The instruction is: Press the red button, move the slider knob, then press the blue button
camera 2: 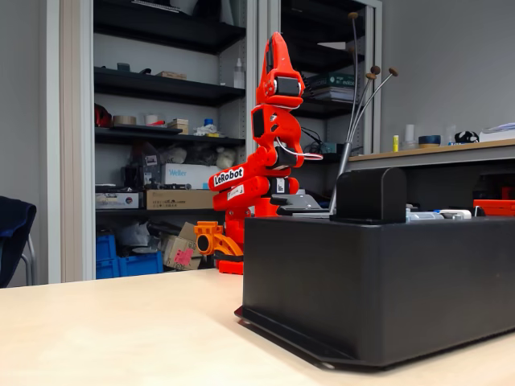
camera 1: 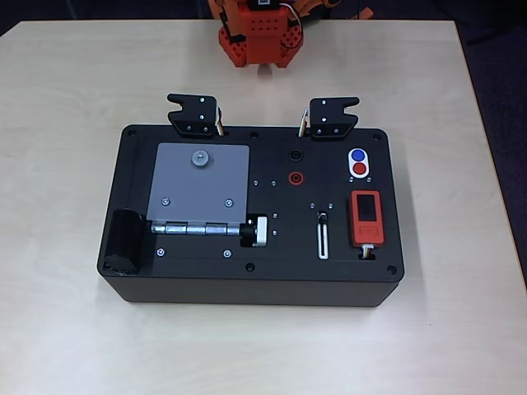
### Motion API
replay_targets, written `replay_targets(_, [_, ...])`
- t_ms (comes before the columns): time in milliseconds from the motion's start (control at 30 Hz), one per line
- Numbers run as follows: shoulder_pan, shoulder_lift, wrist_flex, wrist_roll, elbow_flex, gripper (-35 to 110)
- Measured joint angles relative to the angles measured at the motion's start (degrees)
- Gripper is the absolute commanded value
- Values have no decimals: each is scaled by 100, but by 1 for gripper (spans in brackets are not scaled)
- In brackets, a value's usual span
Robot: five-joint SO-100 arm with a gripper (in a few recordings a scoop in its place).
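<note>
**Arm parked upright, red button waiting**

The orange arm (camera 2: 269,137) is standing folded behind the black box (camera 1: 251,214), its pincer (camera 2: 278,48) pointing upward, fingers looking closed together. The red button (camera 1: 359,169) is sitting just below the blue button (camera 1: 357,155) in the overhead view, sharing a white bezel near the box's upper right. The slider knob (camera 1: 323,218) is resting at its slot's top. Reaching well probably means descending vertically with the tip centred on red, avoiding blue.
</note>
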Motion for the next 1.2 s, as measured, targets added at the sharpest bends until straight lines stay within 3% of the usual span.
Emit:
replay_targets(100, [299, 0, -316, 343, 0, 0])
replay_targets(200, [448, 0, -1890, 686, 0, 0])
replay_targets(300, [510, 0, -2496, 765, 0, 0])
replay_targets(1200, [519, 0, -2672, 782, 0, 0])
